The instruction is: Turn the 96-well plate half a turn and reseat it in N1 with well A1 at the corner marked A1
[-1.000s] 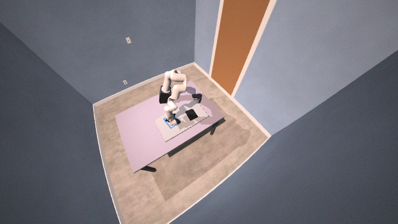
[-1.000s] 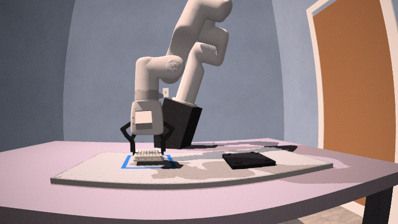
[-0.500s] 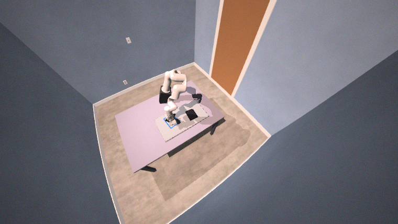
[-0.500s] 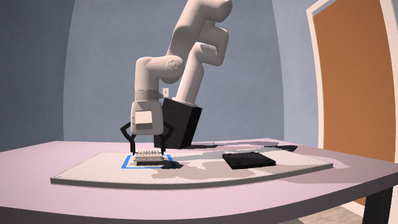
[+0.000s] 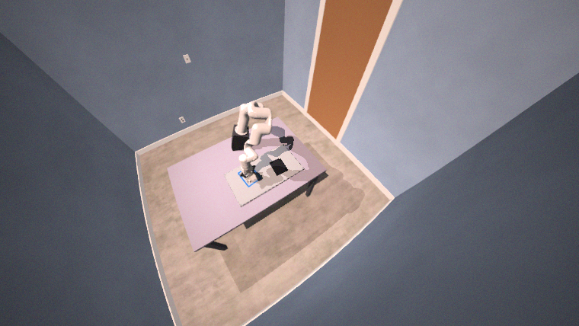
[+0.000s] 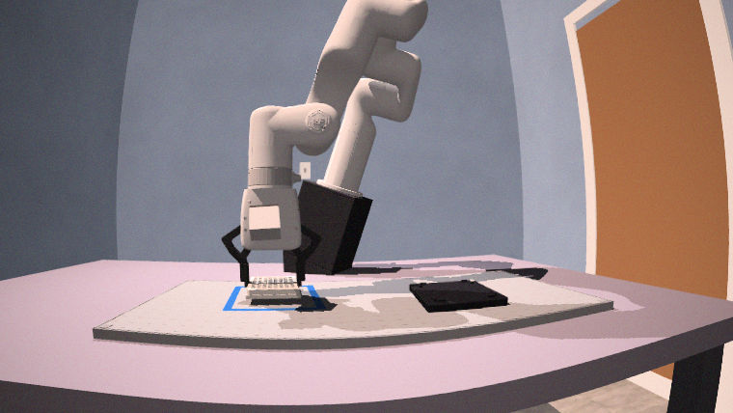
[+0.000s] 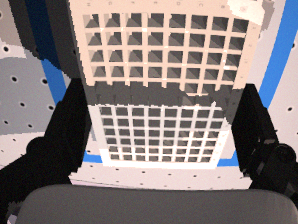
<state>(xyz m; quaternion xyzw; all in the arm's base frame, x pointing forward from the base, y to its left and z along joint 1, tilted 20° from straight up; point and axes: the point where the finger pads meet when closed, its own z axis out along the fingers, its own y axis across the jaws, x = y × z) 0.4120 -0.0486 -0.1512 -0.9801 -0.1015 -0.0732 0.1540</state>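
Cream 96-well plate point(image 6: 273, 288) level between the gripper point(image 6: 271, 281) fingers, inside blue-taped B1 point(image 6: 230, 302); black nest N1 point(image 6: 457, 295) well apart.
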